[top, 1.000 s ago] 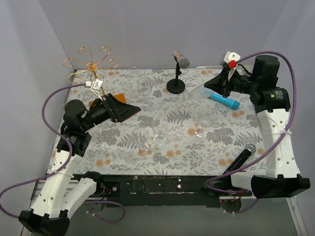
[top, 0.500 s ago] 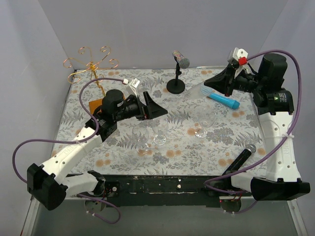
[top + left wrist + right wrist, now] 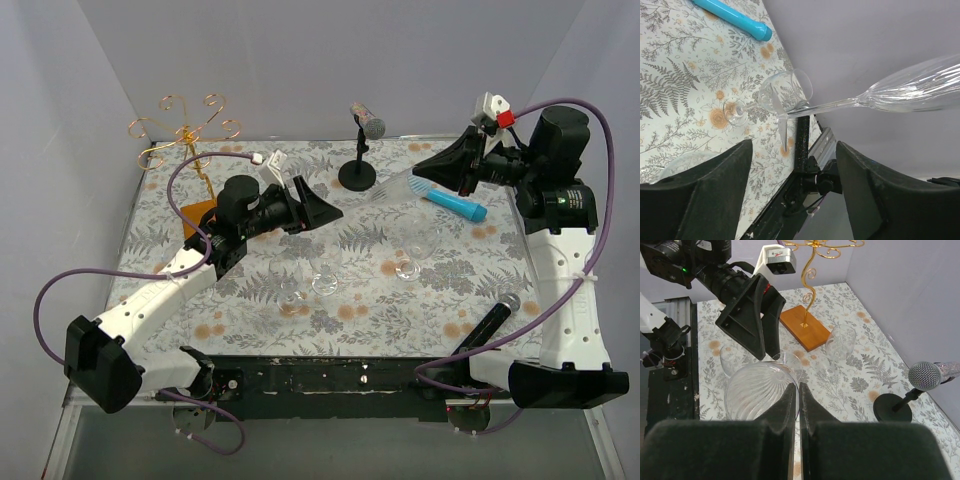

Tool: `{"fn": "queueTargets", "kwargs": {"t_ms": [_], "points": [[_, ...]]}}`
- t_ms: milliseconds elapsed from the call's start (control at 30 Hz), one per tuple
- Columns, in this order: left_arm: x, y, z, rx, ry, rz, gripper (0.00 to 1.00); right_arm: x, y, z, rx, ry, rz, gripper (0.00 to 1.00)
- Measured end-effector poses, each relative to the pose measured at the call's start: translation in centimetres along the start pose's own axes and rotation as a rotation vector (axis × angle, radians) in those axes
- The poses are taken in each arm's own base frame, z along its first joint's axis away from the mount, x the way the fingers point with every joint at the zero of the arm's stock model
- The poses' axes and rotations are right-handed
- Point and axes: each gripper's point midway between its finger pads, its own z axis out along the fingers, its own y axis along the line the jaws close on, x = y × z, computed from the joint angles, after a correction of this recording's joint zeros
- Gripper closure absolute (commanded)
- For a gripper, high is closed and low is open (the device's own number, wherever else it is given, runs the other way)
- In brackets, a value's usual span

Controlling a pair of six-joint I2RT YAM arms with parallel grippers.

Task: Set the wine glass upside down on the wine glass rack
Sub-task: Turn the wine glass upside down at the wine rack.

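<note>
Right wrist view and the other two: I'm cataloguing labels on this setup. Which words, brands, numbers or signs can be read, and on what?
None can be read as text in any view.
White camera box: small red mark, too blurred to read.
Blue tube, ribbed wine glass, rack's wooden base: no print showing.
</note>
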Motion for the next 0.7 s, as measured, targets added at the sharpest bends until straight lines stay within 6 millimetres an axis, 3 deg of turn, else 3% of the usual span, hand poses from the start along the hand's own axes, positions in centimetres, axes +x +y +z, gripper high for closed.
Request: {"fn": "queueTargets", "kwargs": {"t_ms": [467,600,700], "points": [[-0.3,-1.2,0.0,0.051,-0.006,-0.006,0.76,-0.5,1.0,-0.1,-0.074,-0.043,0.047,0.99],[-0.2,-1.1,0.0,0.048,0.000,-0.009,0.99,-0.9,1.1,-0.2,-0.080,-0.052,0.043,0.99],[-0.2,-1.0,0.0,0.045,0.000,-0.012,1.00,-1.2,1.5,-0.4,-0.094,-0.058,0.037,0.99]]}}
